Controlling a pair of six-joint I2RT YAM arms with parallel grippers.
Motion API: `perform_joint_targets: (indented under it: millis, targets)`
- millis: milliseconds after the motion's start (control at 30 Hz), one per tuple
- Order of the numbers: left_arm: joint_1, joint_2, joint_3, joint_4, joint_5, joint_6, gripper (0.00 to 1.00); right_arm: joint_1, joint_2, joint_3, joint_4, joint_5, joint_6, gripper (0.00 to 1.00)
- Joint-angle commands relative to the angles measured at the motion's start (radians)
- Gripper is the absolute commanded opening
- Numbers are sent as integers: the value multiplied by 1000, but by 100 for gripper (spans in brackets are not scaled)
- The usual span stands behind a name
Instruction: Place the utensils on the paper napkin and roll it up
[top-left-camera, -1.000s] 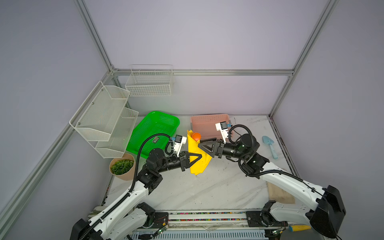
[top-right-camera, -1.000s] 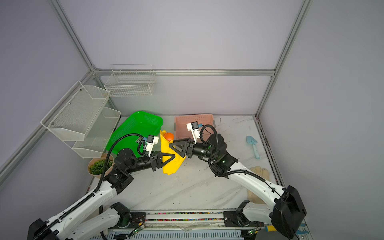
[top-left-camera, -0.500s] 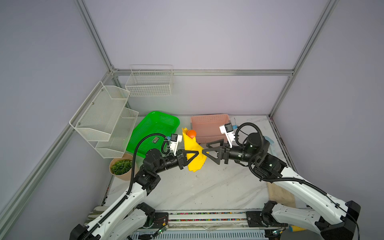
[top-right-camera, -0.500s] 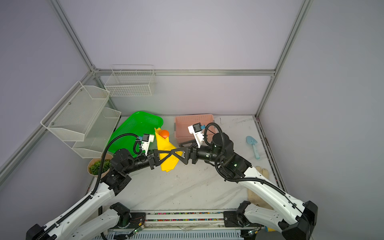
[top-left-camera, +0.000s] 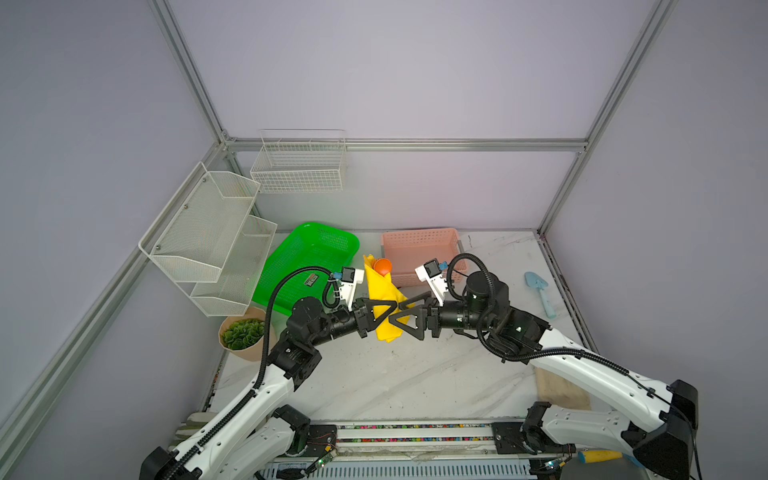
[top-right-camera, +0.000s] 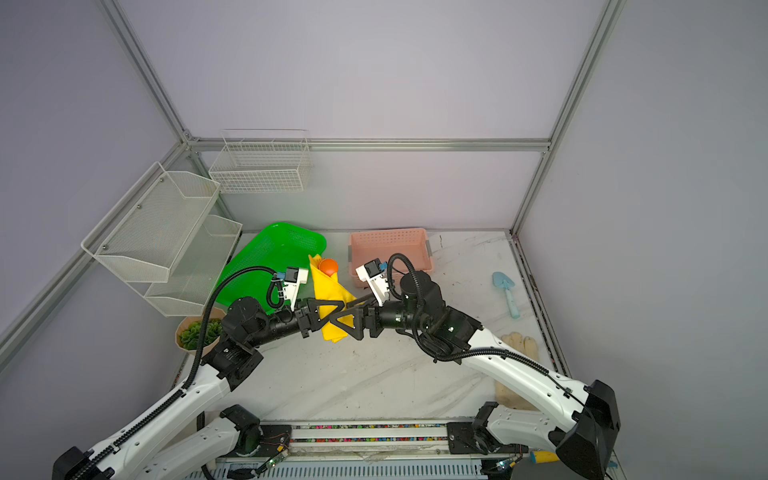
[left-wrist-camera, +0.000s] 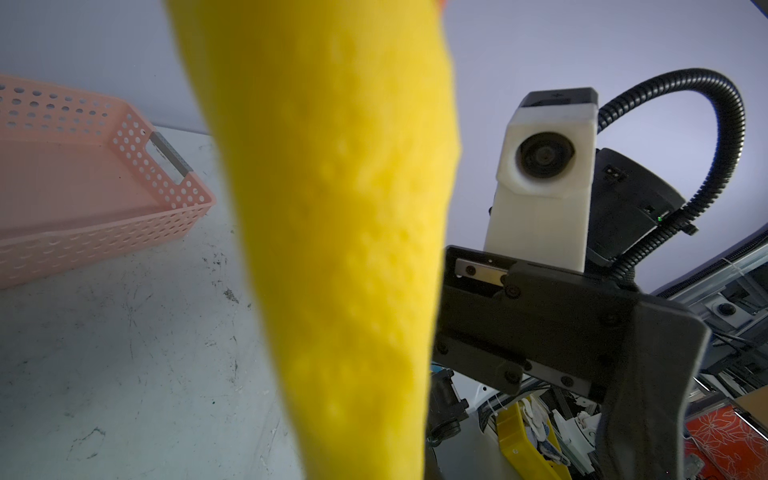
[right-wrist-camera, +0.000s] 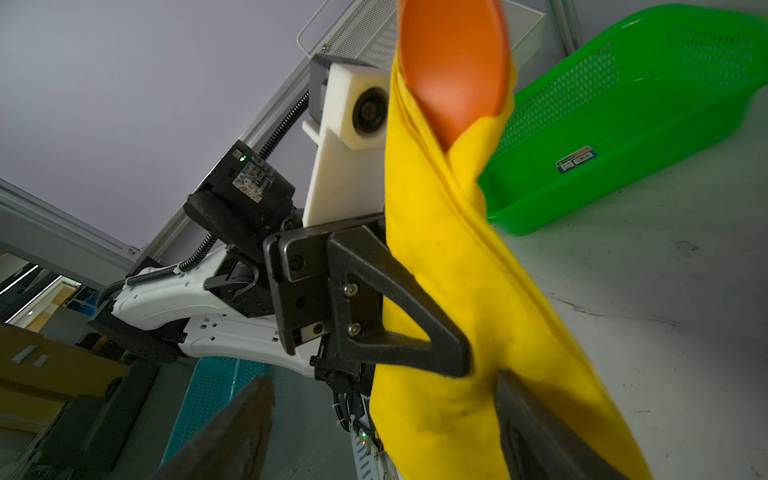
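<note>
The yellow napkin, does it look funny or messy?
Yes. The napkin is off the table, pinched by the left gripper and standing almost upright. It is loosely bunched, not neatly rolled, and the orange spoon pokes out of its top.

Spoon (top-left-camera: 382, 265) sits inside napkin (top-left-camera: 380, 287), left of trowel (top-left-camera: 540, 291).

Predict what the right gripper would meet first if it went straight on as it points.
Likely the rolled paper napkin, held by the shut left gripper; it seems to sit between the right gripper's open jaws.

Matt dimpled napkin (left-wrist-camera: 332, 249), smooth plastic spoon (right-wrist-camera: 453, 62)
</note>
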Motion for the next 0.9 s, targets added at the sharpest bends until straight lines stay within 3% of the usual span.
perform_joint_targets:
  millis: [0,433,600,867]
  targets:
    - [8,-18,20,73,4,-8,4,0,14,-13,58,-9,-26,84]
    - [8,-15,2,132,-4,-43,4,-1,41,-73,120,-48,-39,77]
    - [8,11,-2,179,9,-73,5,-1,31,-82,141,-52,-35,63]
    - [8,10,0,205,-3,-84,5,-11,9,-103,145,-45,-33,57]
